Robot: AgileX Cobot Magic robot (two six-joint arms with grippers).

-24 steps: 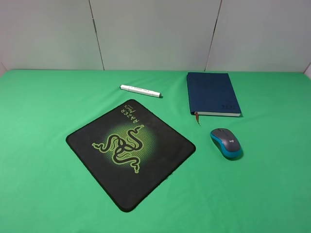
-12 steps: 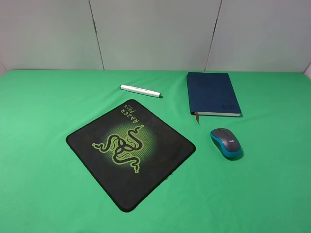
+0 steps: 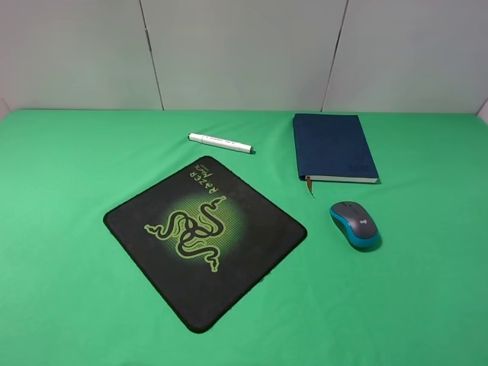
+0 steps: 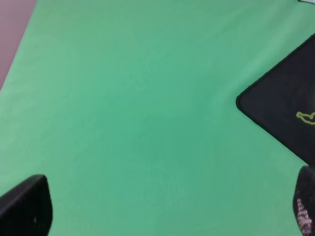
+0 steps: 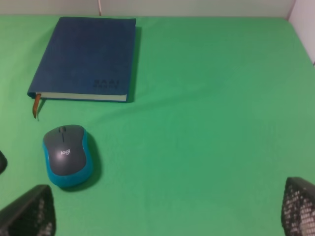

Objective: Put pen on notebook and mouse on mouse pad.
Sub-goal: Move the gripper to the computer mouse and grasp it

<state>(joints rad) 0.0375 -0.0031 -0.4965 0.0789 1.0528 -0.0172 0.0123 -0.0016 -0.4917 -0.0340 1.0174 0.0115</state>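
Observation:
The white pen (image 3: pixel 219 142) lies on the green cloth behind the black Razer mouse pad (image 3: pixel 204 240). The closed navy notebook (image 3: pixel 334 146) lies at the back right, and in front of it rests the grey and blue mouse (image 3: pixel 354 224), apart from the pad. Neither arm shows in the exterior high view. My left gripper (image 4: pixel 165 209) is open over bare cloth, with a corner of the mouse pad (image 4: pixel 285 103) beside it. My right gripper (image 5: pixel 165 211) is open, with the mouse (image 5: pixel 66 155) and notebook (image 5: pixel 83 56) ahead of it and nothing between its fingers.
Green cloth (image 3: pixel 69 168) covers the whole table. Grey wall panels (image 3: pixel 244 53) stand behind its far edge. In the right wrist view a pale wall (image 5: pixel 305 24) borders the cloth at one side.

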